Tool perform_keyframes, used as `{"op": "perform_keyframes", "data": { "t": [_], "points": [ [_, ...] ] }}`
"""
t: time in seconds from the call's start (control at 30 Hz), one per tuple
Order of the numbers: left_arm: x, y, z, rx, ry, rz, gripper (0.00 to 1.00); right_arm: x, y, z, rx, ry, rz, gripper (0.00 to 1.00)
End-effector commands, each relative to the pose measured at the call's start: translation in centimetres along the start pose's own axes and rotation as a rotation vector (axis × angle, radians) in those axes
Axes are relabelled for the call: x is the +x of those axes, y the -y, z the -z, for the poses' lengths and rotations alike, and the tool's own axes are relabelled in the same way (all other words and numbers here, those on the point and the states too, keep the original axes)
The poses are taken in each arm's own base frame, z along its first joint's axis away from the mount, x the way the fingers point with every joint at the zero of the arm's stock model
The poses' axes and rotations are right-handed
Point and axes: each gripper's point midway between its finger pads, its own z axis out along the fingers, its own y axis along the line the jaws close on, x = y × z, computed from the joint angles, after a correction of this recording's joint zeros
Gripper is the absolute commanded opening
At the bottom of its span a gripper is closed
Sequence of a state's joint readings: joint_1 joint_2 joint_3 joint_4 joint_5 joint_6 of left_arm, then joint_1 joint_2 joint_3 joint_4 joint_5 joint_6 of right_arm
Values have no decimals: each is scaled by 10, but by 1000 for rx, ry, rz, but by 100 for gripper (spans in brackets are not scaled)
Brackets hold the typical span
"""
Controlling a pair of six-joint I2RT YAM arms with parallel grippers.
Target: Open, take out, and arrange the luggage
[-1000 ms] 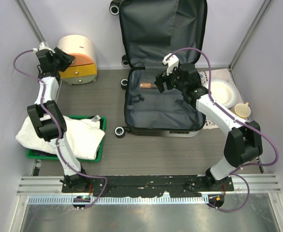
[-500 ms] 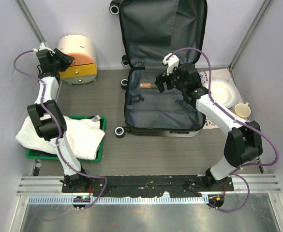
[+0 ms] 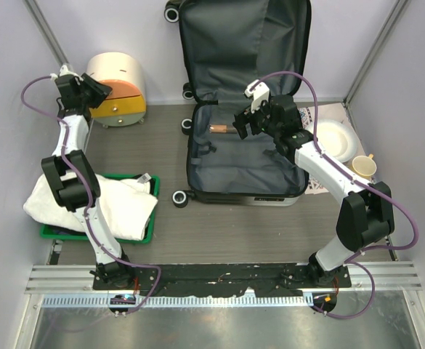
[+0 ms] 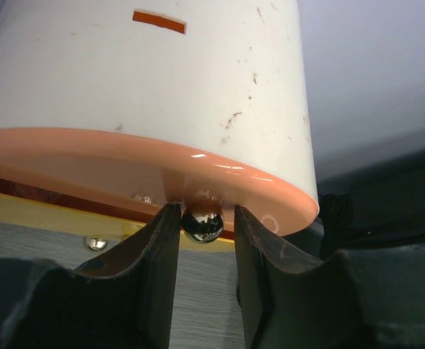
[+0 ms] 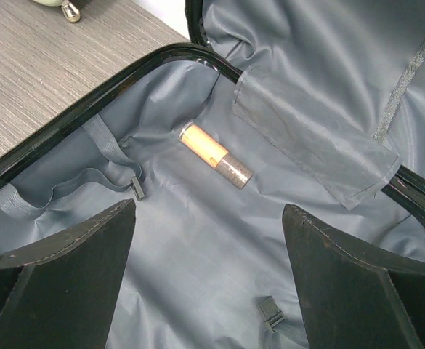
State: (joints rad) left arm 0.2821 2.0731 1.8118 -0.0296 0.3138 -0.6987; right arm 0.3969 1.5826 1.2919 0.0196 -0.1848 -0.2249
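The luggage [image 3: 192, 171] lies open at the table's middle, its lid [image 3: 241, 43] leaning against the back wall and its grey lining bare. A small tan-and-grey tube [image 3: 219, 129] [image 5: 216, 156] lies inside near the hinge. My right gripper [image 3: 239, 123] [image 5: 208, 211] hovers open over the lining, just short of the tube, with nothing between its fingers. My left gripper [image 3: 99, 91] [image 4: 206, 211] is at the cream-and-orange cylinder [image 3: 118, 83] [image 4: 147, 80], its fingers closing on the round metal knob [image 4: 202, 222] of the orange drawer.
A green tray [image 3: 99, 234] with a white cloth [image 3: 88, 200] sits at the near left. A white plate [image 3: 333, 138] and a cup [image 3: 365, 167] stand right of the luggage. Grey strap buckles [image 5: 270, 314] lie loose on the lining.
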Motion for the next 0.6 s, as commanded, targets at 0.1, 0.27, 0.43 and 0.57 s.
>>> {"op": "perform_keyframes", "data": {
  "t": [0.1, 0.27, 0.43, 0.57],
  "points": [
    [-9, 4, -2, -13, 18, -24, 30, -25, 7, 2, 23, 61, -5, 87],
    [-17, 11, 14, -4, 40, -36, 10, -27, 8, 1, 25, 64, -3, 88],
    [-20, 23, 41, 3, 63, -39, 0, -24, 7, -4, 18, 61, -4, 88],
    [-13, 21, 58, -13, 51, -37, 0, -22, 8, -13, 13, 57, 3, 87]
  ]
}}
